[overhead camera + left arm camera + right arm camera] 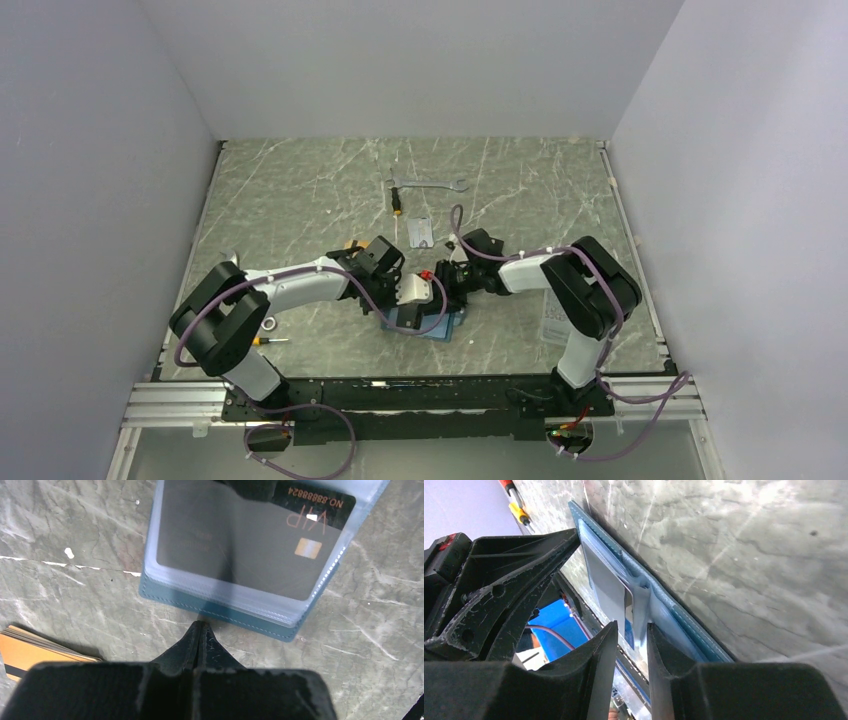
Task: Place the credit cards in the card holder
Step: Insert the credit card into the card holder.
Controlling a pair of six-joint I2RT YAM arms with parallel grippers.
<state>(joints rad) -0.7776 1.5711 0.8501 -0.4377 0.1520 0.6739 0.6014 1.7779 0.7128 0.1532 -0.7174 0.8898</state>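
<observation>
Loading stage, one card nearly seated. The holder (220, 611) lies open and flat on the table (300, 200), between the two arms and toward the near edge, with its pale blue side up.

(a) Dark card (240, 555). Most of it sits under the clear film of a pocket (280, 611). The corner bearing the printed number pokes out past the pocket's rim, so by the look of it the card is not fully home. It appears to need one last push.

(b) Left gripper (200, 630). The jaws are pressed together with nothing between them. The tips point down at the table right against the holder's near teal edge. Whether they press on that edge or only stand beside it cannot be told.

(c) Right gripper (631, 627). The jaws stand apart with a clear gap. The card's edge and the pocket's loose flap lie in line with that gap, and nothing looks pinched. It is released, as far as the wrist view shows.

(d) Orange cards (25, 652). A small stack with a black stripe lies on the table near the left gripper and well apart from the holder. None of these is loaded yet.

Progress, as a judgement: early. One card is almost in, the stack is left to do, and the holder's other pockets appear vacant — though the arms hide part of it.
</observation>
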